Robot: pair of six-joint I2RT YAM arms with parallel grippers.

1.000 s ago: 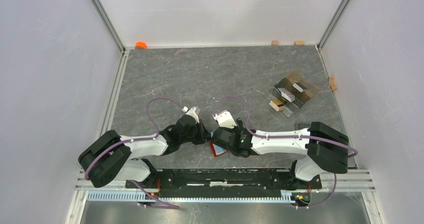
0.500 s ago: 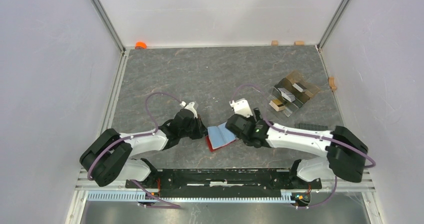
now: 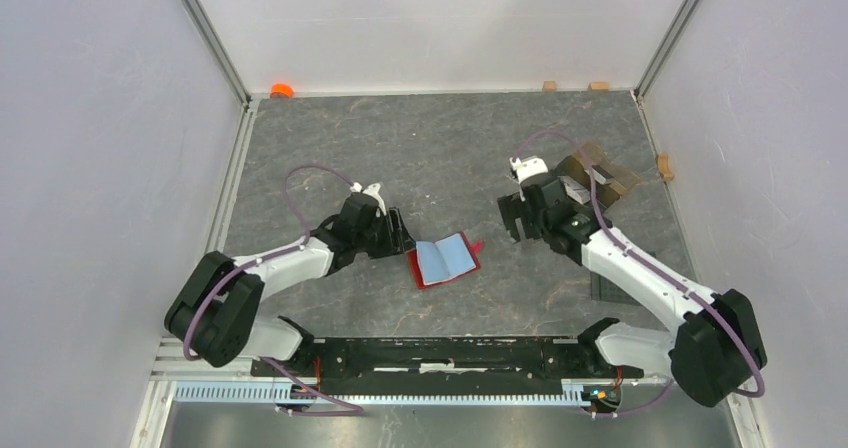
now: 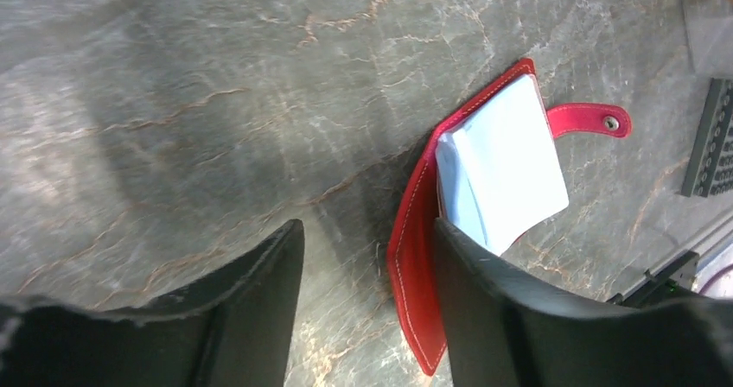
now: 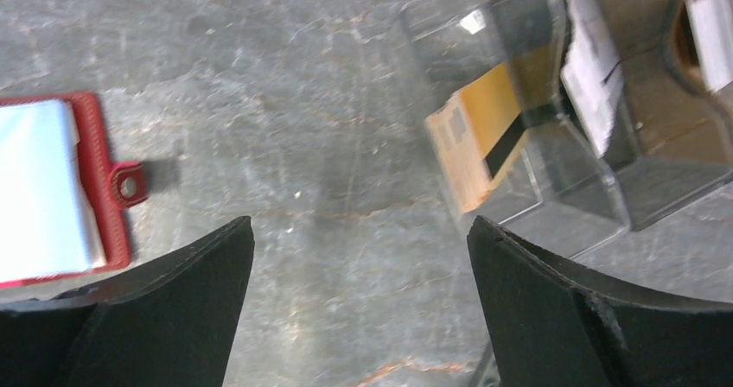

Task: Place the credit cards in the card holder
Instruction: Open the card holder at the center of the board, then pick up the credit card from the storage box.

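The red card holder [image 3: 413,268] lies open on the table with its light blue inner pages showing. In the left wrist view the red cover [image 4: 415,231] and the blue pages [image 4: 506,175] sit just past my right fingertip. My left gripper [image 3: 397,233] [image 4: 367,231] is open beside the holder's left edge and holds nothing. My right gripper [image 3: 515,218] [image 5: 359,231] is wide open and empty over bare table, between the holder [image 5: 104,188] and a clear stand. An orange credit card [image 5: 484,132] with a dark stripe leans in that stand.
The clear plastic stand [image 3: 590,188] [image 5: 553,102] at the right also holds white pieces [image 5: 588,67]. A dark flat rectangle [image 3: 605,286] lies near the right arm. Small tan blocks [image 3: 549,86] and an orange cap [image 3: 281,90] sit by the back wall.
My left gripper opened and let go of the holder, which now lies flat with its blue pages open. My right arm swung up and right toward the clear stand, its jaws opening wider.
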